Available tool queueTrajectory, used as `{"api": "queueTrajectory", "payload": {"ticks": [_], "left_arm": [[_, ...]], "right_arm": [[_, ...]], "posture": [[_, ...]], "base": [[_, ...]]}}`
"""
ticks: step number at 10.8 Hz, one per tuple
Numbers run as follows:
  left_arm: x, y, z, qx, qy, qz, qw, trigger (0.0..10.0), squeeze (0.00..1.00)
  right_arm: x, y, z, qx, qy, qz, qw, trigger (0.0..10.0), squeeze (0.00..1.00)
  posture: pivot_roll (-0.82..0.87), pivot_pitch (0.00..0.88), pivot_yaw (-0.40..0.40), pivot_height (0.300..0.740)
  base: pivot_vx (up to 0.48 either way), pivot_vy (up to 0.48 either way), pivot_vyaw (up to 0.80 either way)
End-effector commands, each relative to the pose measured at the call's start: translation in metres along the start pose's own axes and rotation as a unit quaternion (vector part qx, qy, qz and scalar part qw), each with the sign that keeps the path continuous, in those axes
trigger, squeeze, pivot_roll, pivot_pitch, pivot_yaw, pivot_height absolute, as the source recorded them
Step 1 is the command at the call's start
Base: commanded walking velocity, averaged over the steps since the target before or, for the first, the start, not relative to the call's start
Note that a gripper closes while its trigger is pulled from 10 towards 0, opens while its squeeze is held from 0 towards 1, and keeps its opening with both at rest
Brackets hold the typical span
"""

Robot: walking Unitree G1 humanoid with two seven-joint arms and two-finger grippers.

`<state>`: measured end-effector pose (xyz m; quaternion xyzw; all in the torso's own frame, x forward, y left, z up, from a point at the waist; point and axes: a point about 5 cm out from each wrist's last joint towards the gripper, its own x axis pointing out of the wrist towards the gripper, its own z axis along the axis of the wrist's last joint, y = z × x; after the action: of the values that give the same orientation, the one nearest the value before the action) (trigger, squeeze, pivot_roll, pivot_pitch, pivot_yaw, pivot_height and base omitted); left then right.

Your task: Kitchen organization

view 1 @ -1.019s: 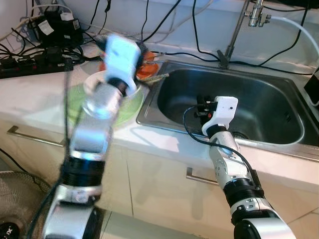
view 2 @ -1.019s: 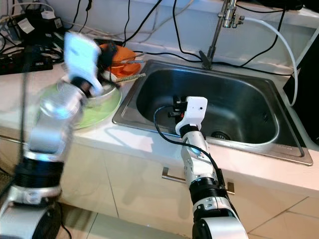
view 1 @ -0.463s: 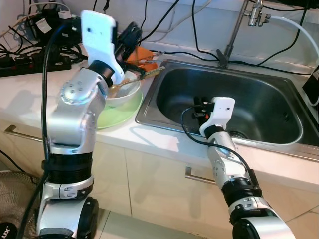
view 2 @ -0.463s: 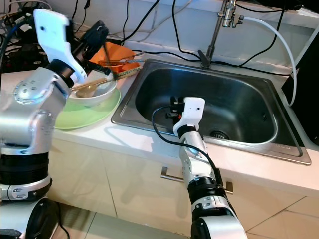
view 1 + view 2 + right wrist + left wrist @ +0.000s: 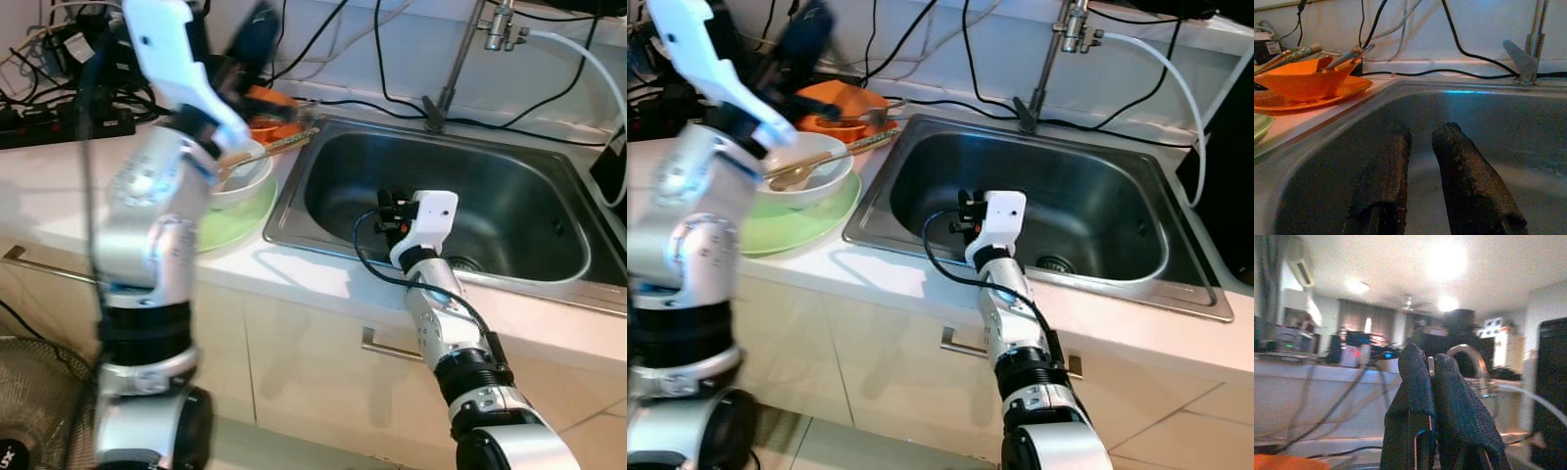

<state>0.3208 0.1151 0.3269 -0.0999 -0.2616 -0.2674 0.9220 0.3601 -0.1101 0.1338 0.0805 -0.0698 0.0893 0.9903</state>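
Dishes beside the sink (image 5: 446,211), both my arms out.
Head views: my left end effector (image 5: 257,24) is raised above the white bowl (image 5: 243,180), which sits on a green plate (image 5: 235,221) on the counter (image 5: 59,191) just beside the sink; my right end effector (image 5: 390,210) hangs inside the sink. Left wrist view: my fingers (image 5: 1415,382) are pressed together, holding a thin utensil. Right wrist view: my fingers (image 5: 1459,169) are spread slightly in the sink, with an orange bowl (image 5: 1303,78) beyond its rim.
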Motion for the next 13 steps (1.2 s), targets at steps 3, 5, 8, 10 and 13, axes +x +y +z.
{"api": "queueTrajectory", "payload": {"ticks": [3, 5, 8, 10, 13], "left_arm": [[0.002, -0.013, -0.004, -0.061, -0.028, -0.034, 0.997, 10.0, 0.0], [-0.001, -0.014, -0.037, -0.128, -0.001, -0.029, 0.991, 10.0, 0.0], [-0.009, -0.012, -0.07, -0.165, 0.042, -0.021, 0.985, 10.0, 0.0], [-0.009, -0.011, -0.074, -0.16, 0.044, -0.022, 0.986, 10.0, 0.0], [-0.008, -0.011, -0.077, -0.154, 0.049, -0.025, 0.987, 10.0, 0.0]], "right_arm": [[0.002, -0.006, 0.006, -0.001, -0.013, -0.008, 1.0, 10.0, 0.0], [0.003, -0.013, 0.015, -0.008, -0.032, -0.012, 0.999, 10.0, 1.0], [0.005, -0.028, 0.035, -0.037, -0.061, 0.0, 0.997, 10.0, 1.0], [0.005, -0.03, 0.047, -0.056, -0.079, 0.02, 0.995, 10.0, 0.0], [0.003, -0.023, 0.063, -0.076, -0.1, 0.086, 0.988, 10.0, 0.0]], "posture": [[0.22, 0.0, -0.039, 0.74], [0.21, 0.0, -0.034, 0.74], [0.2, 0.0, -0.024, 0.74], [0.19, 0.0, -0.017, 0.74], [0.18, 0.0, -0.006, 0.74]], "base": [[0.0, 0.0, 0.0], [0.0, 0.0, 0.0], [0.0, 0.0, 0.0], [0.0, 0.0, 0.0], [0.0, 0.0, 0.0]]}}
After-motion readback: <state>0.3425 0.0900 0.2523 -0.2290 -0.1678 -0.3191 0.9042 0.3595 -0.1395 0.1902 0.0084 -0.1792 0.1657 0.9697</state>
